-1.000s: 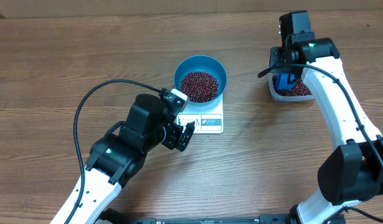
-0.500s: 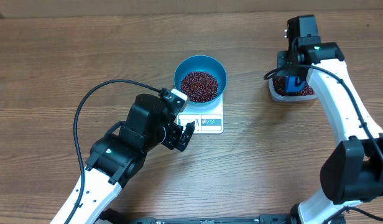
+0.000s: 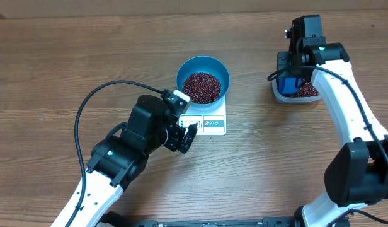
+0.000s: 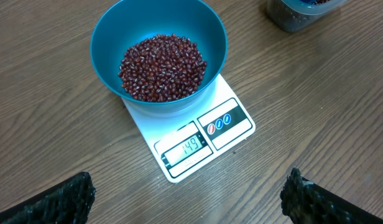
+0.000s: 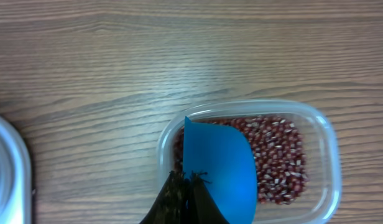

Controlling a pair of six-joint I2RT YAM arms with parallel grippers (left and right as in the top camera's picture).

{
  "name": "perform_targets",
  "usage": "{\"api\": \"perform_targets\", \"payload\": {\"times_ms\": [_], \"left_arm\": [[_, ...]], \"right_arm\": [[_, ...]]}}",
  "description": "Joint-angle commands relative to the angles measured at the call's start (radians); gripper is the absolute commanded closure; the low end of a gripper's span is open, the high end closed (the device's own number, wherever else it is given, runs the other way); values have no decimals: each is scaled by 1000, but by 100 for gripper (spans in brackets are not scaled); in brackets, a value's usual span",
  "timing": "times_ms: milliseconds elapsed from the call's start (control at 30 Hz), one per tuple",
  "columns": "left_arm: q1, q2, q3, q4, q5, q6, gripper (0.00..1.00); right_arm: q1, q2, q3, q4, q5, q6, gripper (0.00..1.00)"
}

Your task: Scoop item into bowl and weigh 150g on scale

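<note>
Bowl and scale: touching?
Touching. The left wrist view shows the bowl sitting directly on the scale, its base on the white top with no gap.

- matt, grained brown wood: the table [image 4: 316,93] under the scale [image 4: 142,121]
- smooth white plastic: the scale
- smooth blue plastic, faint sheen: the bowl [image 4: 110,43] on the scale
- clear plastic: the tub [image 5: 322,155], well apart from the scale
- smooth blue plastic: the scoop [image 5: 219,168]

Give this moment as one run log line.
left gripper open, near scale | right gripper shut on scoop, at tub | bowl with beans on scale | display 149
</note>
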Motion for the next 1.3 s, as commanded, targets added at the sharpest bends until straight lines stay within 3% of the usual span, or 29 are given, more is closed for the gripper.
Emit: {"api": "perform_targets", "payload": {"times_ms": [0,367,967,1267], "left_arm": [[6,-2,19,5,3,16,0],[6,-2,19,4,3,16,1],[6,-2,19,4,3,15,0],[6,-2,19,4,3,15,0]], "right_arm": [[-2,5,-4,1,-46,-1,96],[-2,6,-4,32,75,-6,96],[-2,51,-3,21,-43,0,96],[-40,-35,15,14,-42,-1,96]]}}
